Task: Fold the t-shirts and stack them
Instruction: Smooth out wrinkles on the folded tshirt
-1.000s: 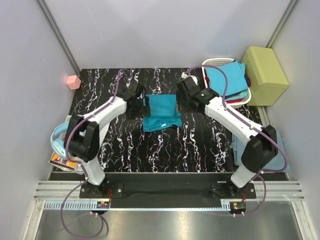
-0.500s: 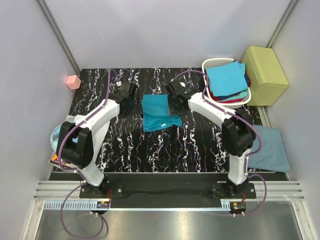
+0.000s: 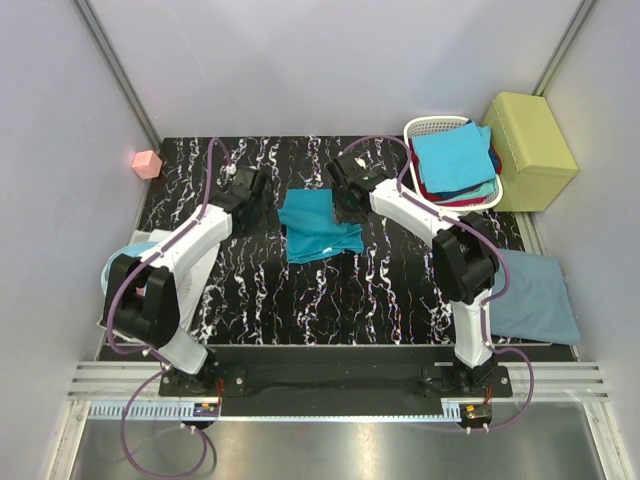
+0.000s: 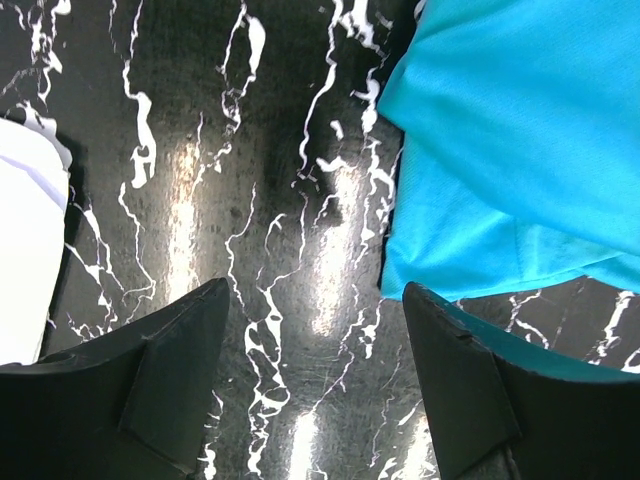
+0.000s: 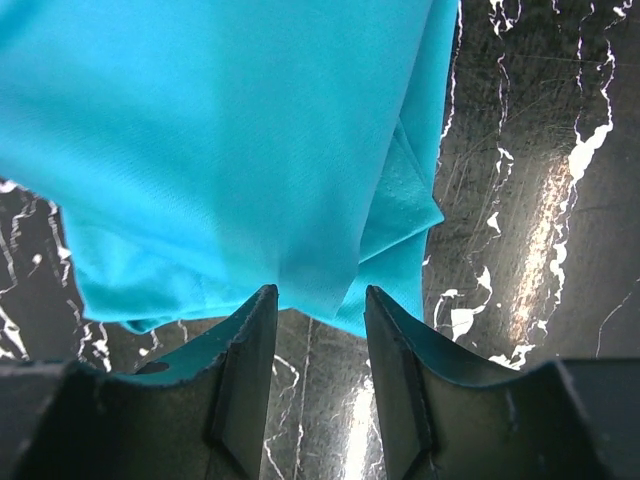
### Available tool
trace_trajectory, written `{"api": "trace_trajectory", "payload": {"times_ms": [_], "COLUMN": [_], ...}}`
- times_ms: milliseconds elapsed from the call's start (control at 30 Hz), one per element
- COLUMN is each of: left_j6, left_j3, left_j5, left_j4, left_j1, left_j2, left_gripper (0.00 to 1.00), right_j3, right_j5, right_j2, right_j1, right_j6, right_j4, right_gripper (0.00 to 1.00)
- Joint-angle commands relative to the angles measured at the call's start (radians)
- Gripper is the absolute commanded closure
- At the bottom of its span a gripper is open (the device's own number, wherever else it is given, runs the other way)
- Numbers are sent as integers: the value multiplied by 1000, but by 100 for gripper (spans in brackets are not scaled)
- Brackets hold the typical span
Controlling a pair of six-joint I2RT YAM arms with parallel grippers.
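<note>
**Top external view.** One folded teal t-shirt (image 3: 318,228) lies flat on the black marbled surface (image 3: 400,270), at its middle and towards the far side. The left tool (image 3: 262,210) stands just beside the shirt's left edge. The right tool (image 3: 342,208) is at its far right corner. A white slatted basket (image 3: 430,124) sits at the far right and holds a pile of shirts with a bright blue t-shirt (image 3: 455,155) on top (red and teal edges show beneath it). A yellow-green box (image 3: 530,135) stands just right of the basket. A grey-blue t-shirt (image 3: 535,295) lies at the surface's near right edge, well apart from the teal one.

**Left wrist view.** The left tool's fingers (image 4: 170,370) are spread wide. Only bare surface shows between them, so nothing is held. The teal shirt's edge passes just beyond the right-hand finger.

**Right wrist view.** The right tool's fingers (image 5: 240,370) stand a narrow gap apart, with surface visible between them. The teal shirt's edge reaches the fingertips. No cloth is seen clamped.
</note>
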Motion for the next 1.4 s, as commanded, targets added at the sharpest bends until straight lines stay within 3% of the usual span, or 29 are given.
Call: {"api": "trace_trajectory", "payload": {"times_ms": [0, 367, 567, 667, 833, 1100, 1367], "left_j6": [9, 0, 2, -1, -9, -6, 0], "left_j3": [-18, -11, -11, -5, 21, 105, 277], "left_j5": [-26, -12, -24, -26, -21, -21, 43], "left_j4": [22, 22, 22, 22, 22, 23, 31], "left_j1": [9, 10, 12, 18, 30, 40, 50], "left_j2": [-32, -9, -6, 6, 38, 98, 264], "left_gripper": [25, 27, 27, 27, 28, 28, 30], "right_j3": [19, -7, -10, -16, -39, -83, -122], "right_j5": [-2, -25, -42, -50, -48, -15, -4], "right_j2": [21, 36, 36, 33, 21, -47, -104], "right_j1": [-16, -24, -27, -29, -32, -35, -36], "right_j6": [21, 30, 36, 39, 45, 42, 33], "right_j4": [15, 26, 27, 27, 29, 32, 29], "right_gripper": [53, 62, 74, 87, 100, 100, 100]}}
